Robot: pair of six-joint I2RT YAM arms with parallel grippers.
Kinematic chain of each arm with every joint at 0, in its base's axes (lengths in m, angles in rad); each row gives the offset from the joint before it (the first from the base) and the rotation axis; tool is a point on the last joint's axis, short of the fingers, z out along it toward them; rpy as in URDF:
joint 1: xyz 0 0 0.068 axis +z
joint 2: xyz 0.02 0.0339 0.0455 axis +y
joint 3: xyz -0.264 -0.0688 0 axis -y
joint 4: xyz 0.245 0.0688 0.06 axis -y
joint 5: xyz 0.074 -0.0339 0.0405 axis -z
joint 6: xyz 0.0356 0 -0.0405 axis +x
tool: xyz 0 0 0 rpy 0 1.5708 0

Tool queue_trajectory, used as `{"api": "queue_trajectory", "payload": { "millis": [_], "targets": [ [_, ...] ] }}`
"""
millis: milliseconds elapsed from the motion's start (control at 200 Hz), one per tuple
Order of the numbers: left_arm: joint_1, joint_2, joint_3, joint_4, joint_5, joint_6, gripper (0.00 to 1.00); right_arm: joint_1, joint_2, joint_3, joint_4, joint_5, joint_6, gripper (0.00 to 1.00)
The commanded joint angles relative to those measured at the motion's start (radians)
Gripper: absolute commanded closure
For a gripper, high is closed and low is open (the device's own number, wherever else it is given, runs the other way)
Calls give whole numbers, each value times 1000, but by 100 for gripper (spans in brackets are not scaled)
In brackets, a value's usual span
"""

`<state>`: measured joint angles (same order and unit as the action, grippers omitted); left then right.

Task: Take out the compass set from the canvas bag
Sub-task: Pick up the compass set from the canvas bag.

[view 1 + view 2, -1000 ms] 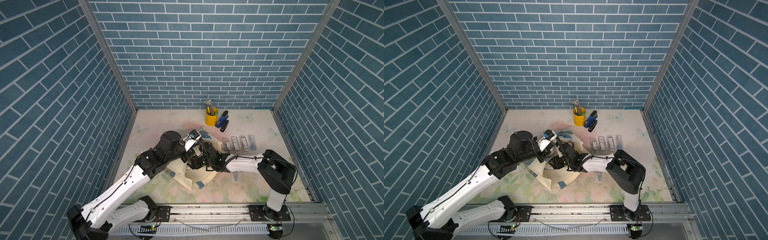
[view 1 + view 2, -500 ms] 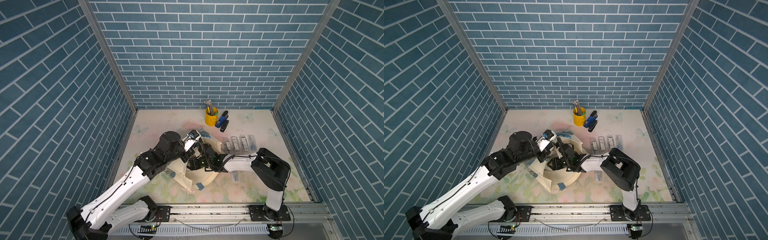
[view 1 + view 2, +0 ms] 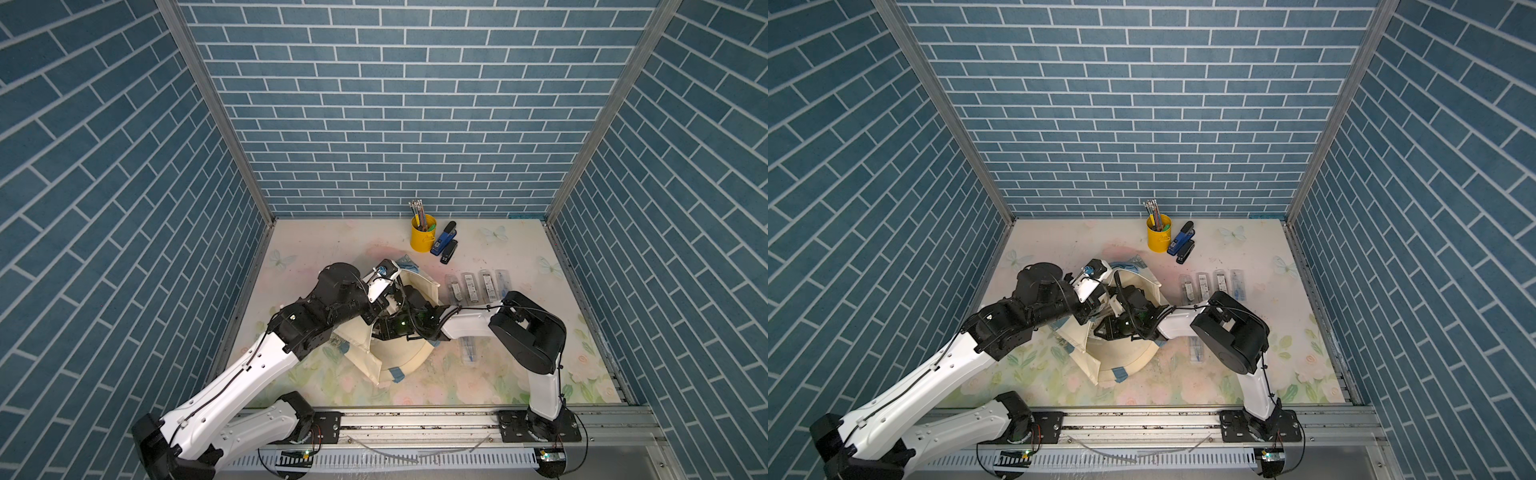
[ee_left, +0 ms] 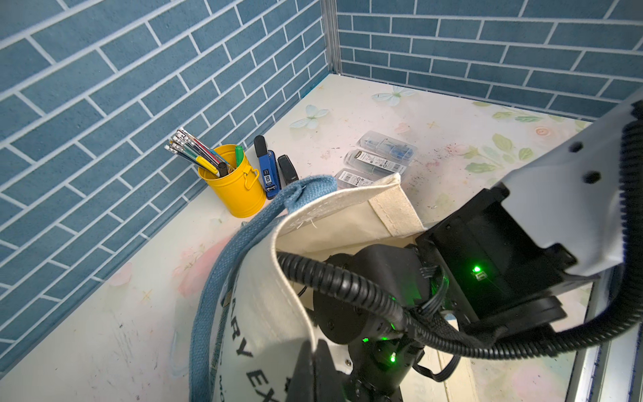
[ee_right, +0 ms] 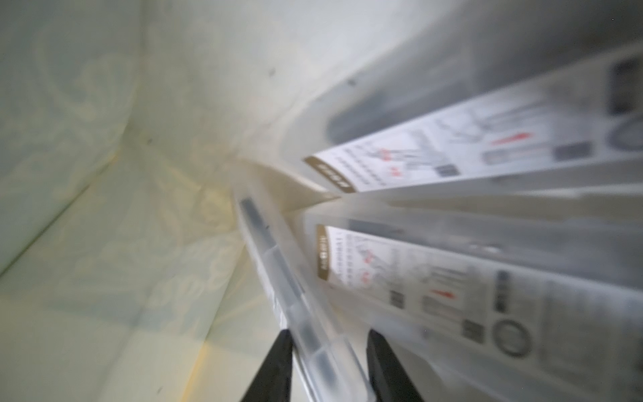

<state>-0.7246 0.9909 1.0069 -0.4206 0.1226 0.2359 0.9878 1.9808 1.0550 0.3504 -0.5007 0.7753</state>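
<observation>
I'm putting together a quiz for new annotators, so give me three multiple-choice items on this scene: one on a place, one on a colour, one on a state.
1. Where is the right gripper?
A) high above the table
B) inside the canvas bag
C) parked at the front rail

2. What colour is the pencil cup?
A) yellow
B) red
C) white

3. How is the left gripper?
A) wide open in the air
B) shut on nothing, away from the bag
C) shut on the bag's rim

Answers:
1 B: its wrist view shows the bag's lining and clear compass-set cases around its fingers.
2 A: the cup is plainly yellow in both top views.
3 C: the left wrist view shows the cream rim pinched between its fingers.
</observation>
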Motion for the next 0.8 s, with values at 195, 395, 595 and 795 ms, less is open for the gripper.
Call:
{"api": "queue_trajectory", "payload": {
  "millis": [195, 395, 595, 795],
  "targets": [
    [-7, -20, 3, 51, 63, 6, 100, -3, 4, 51, 20, -39, -1, 81],
    [-5, -19, 2, 52, 63, 3, 100, -5, 5, 67, -6, -33, -2, 84],
    [-5, -29, -2, 50, 35, -1, 100, -6, -97, 28, -85, 39, -37, 87],
    [-6, -41, 0, 51, -8, -20, 100, -8, -255, -38, -204, 131, -79, 94]
  ]
}}
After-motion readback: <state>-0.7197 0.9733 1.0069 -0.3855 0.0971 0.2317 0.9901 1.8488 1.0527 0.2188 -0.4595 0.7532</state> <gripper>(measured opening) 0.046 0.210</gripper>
